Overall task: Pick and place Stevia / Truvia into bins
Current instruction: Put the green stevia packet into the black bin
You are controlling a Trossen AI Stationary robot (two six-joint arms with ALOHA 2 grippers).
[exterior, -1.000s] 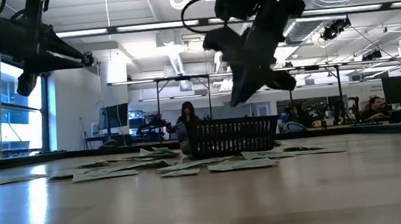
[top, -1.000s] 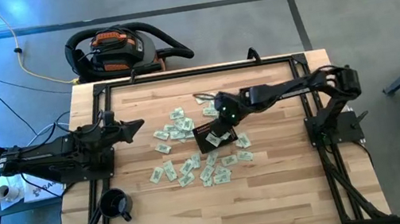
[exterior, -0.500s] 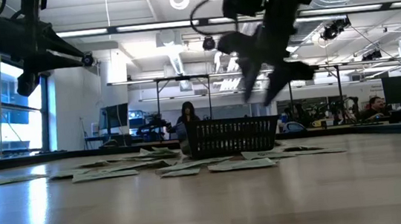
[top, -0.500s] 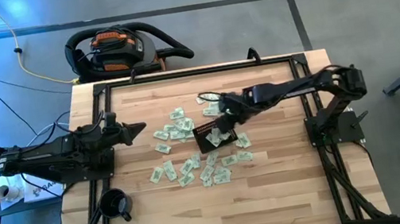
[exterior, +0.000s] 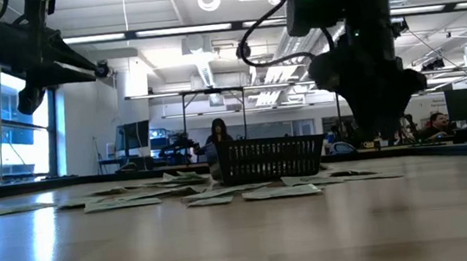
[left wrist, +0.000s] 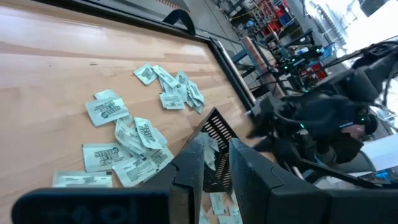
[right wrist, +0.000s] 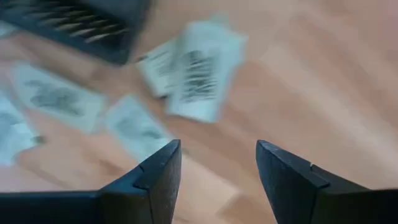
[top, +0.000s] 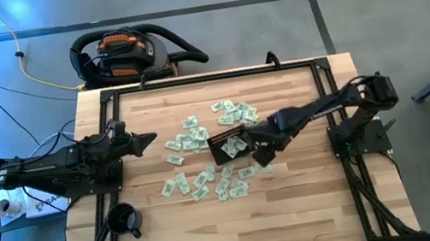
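Many pale green and white Stevia sachets point(top: 192, 137) lie flat and scattered on the wooden table around a small black mesh basket point(top: 226, 147), at least one pale sachet lying inside it. My right gripper point(top: 259, 151) hangs open just right of the basket, pointing down over loose sachets point(right wrist: 199, 74), nothing between its fingers point(right wrist: 155, 174); the basket's corner point(right wrist: 81, 25) shows beyond them. In the low view it point(exterior: 381, 132) stands right of the basket point(exterior: 271, 157), clear of the table. My left gripper point(top: 144, 138) waits at the table's left, narrowly open point(left wrist: 217, 171) and empty.
A round black mug point(top: 124, 219) stands near the table's near left corner. Black frame rails point(top: 208, 76) border the table. A vacuum cleaner point(top: 131, 52) lies on the floor past the far edge. Bare wood stretches along the near side. A person point(exterior: 217, 139) sits far behind.
My right gripper was shut above the basket, opened there, then swung toward the table's near and right edges and sank a little beside the basket, tipping to point straight down.
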